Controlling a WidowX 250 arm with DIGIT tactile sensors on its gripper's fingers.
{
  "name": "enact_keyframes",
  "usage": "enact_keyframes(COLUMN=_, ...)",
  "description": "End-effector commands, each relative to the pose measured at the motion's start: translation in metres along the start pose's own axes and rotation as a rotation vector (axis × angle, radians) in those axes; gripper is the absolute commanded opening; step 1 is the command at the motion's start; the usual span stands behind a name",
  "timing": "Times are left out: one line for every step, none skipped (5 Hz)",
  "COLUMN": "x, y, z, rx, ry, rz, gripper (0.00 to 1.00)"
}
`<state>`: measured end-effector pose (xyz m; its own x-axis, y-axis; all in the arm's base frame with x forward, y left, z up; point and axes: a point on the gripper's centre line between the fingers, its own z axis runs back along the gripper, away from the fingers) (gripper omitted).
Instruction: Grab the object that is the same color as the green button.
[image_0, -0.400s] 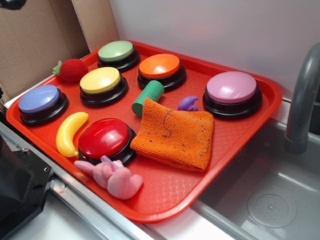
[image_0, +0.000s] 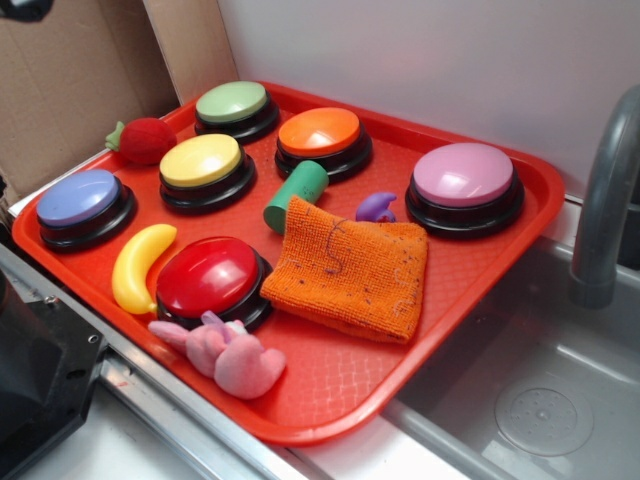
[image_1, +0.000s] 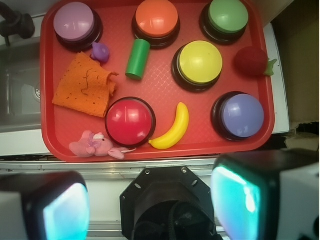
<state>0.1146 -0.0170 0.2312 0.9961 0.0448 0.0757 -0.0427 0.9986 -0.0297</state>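
Note:
A small dark-green cylinder (image_0: 296, 194) lies on the red tray (image_0: 340, 385), between the orange button and the orange cloth; in the wrist view the cylinder (image_1: 137, 58) lies in the upper middle. The pale-green dome button (image_0: 234, 105) stands at the tray's far corner, and shows in the wrist view (image_1: 228, 17) at the upper right. My gripper (image_1: 150, 205) is high above the tray's near side, over the robot base. Its pads (image_1: 235, 202) stand wide apart with nothing between them. The gripper does not show in the exterior view.
Also on the tray: yellow (image_0: 203, 165), orange (image_0: 320, 137), pink (image_0: 464, 183), blue (image_0: 80, 203) and red (image_0: 210, 278) buttons, an orange cloth (image_0: 352, 267), a banana (image_0: 138, 266), a pink plush (image_0: 228, 352), a strawberry (image_0: 143, 140), a purple toy (image_0: 377, 207). A sink (image_0: 545, 400) and faucet (image_0: 605, 200) lie right.

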Motion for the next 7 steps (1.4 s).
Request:
enact_keyframes(x=0.04, y=-0.013, z=-0.039, rx=0.036, ry=-0.101, rz=0.15, gripper=1.0)
enact_keyframes(x=0.059, y=-0.019, z=-0.062, rx=0.043, ry=-0.119, rz=0.212, gripper=1.0)
enact_keyframes(x=0.082, y=-0.022, z=-0.096, rx=0.016, ry=-0.1, rz=0.308, gripper=1.0)
enact_keyframes(x=0.101, y=-0.024, z=-0.126, rx=-0.039, ry=-0.071, rz=0.305, gripper=1.0)
enact_keyframes(x=0.111, y=-0.022, z=-0.152, rx=-0.013, ry=-0.081, rz=0.386, gripper=1.0)
enact_keyframes(x=0.116, y=-0.021, z=-0.17, rx=0.027, ry=-0.072, rz=0.423, gripper=1.0)
enact_keyframes(x=0.126, y=-0.016, z=-0.188, rx=0.046, ry=-0.053, rz=0.445, gripper=1.0)
